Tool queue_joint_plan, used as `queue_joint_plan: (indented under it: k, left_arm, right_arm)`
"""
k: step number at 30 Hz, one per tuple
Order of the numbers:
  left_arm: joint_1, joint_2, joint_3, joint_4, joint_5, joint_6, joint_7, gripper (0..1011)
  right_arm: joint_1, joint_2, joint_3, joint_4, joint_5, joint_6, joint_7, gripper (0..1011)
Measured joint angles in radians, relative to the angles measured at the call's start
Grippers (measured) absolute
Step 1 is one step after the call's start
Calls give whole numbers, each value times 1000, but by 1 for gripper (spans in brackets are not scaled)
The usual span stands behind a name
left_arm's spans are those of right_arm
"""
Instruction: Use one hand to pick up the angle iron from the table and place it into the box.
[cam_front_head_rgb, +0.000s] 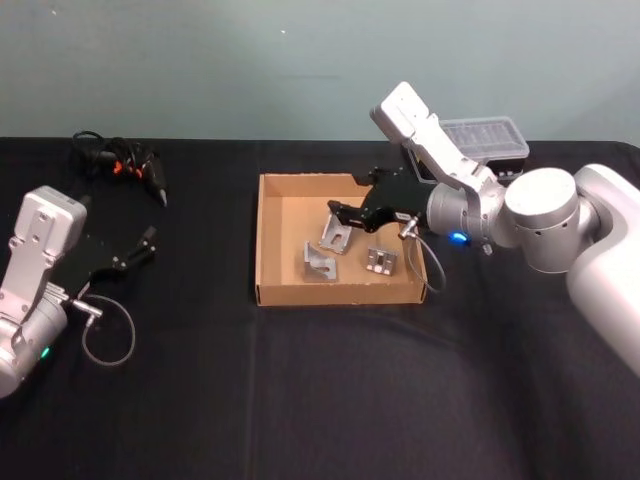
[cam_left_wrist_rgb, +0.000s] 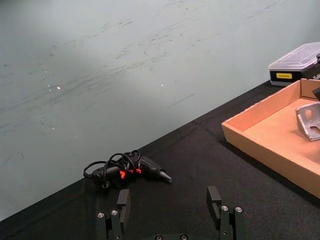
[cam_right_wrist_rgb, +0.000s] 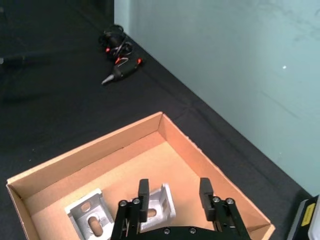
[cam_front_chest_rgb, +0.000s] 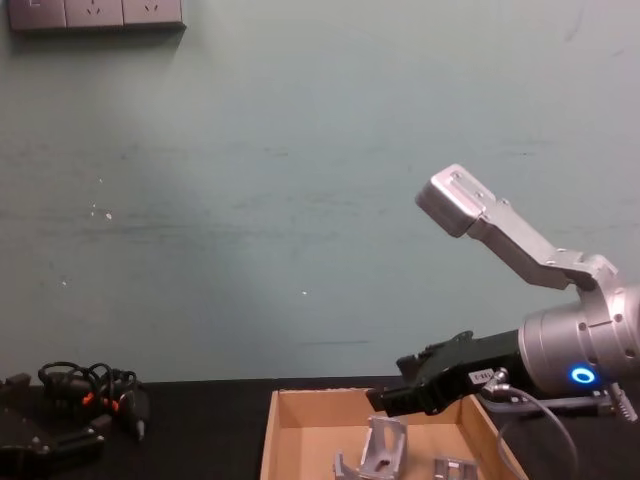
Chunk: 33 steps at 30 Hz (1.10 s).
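Three angle irons (cam_front_head_rgb: 336, 236) lie in the box (cam_front_head_rgb: 272, 250) (right pincer (cam_front_head_rgb: 340, 212) above, open, empty).

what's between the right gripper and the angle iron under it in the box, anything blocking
Nothing visible. The right gripper hangs open above the box, with open air between its fingers and the angle iron lying on the box floor.

The plastic case (cam_front_head_rgb: 487, 140) behind the right gripper (cam_front_head_rgb: 340, 213) is largely covered by that arm (its front half is lost). In the chest view the box (cam_front_chest_rgb: 300, 440) below the gripper is cut off at the lower edge.
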Motion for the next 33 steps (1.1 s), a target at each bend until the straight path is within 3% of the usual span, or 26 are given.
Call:
queue_joint_plan:
  k: [7, 13, 20, 33]
  left_arm:
    - [0, 0, 0, 0, 0, 0, 0, 1000]
    - [0, 0, 0, 0, 0, 0, 0, 1000]
    - [0, 0, 0, 0, 0, 0, 0, 1000]
    - [0, 0, 0, 0, 0, 0, 0, 1000]
  right_arm:
    - [-52, 19, 41, -87, -6, -28, -52, 833]
    - [-139, 48, 100, -223, -10, -80, -131, 993]
    - [-229, 78, 148, -347, -28, -116, -194, 1004]
    - [-373, 147, 228, -472, -72, -155, -271, 1004]
